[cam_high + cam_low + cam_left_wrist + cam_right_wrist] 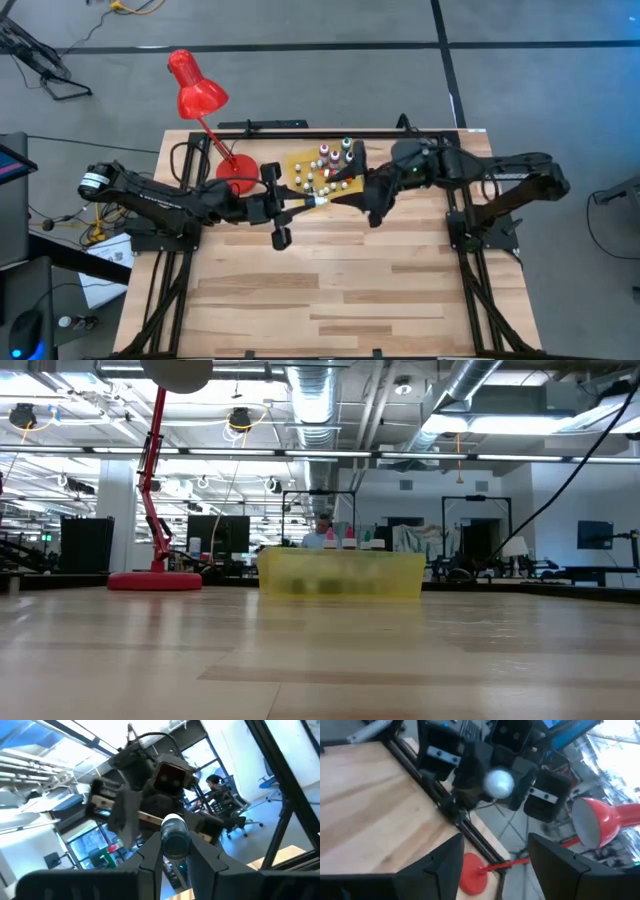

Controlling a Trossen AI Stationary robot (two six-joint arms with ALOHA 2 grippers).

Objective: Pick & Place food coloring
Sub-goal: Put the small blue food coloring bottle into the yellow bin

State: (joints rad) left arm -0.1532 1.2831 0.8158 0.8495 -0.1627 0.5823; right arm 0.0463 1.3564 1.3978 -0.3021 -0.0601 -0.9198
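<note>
Beside the red lamp (196, 92), the left gripper (175, 851) pinches one food coloring bottle (174, 836) aloft, facing the right gripper (495, 862), spread wide, just short of it.

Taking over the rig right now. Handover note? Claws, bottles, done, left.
Left claw: shut on one bottle, held in the air over the table beside the yellow tray.
Right claw: open and empty, facing the left claw at close range, as if for a handoff.
Other bottles: standing together in the tray at the back of the table.
Done: one bottle picked. None shows set down outside the tray.
Left: place this bottle (no drop spot is evident), then move the rest.
</note>
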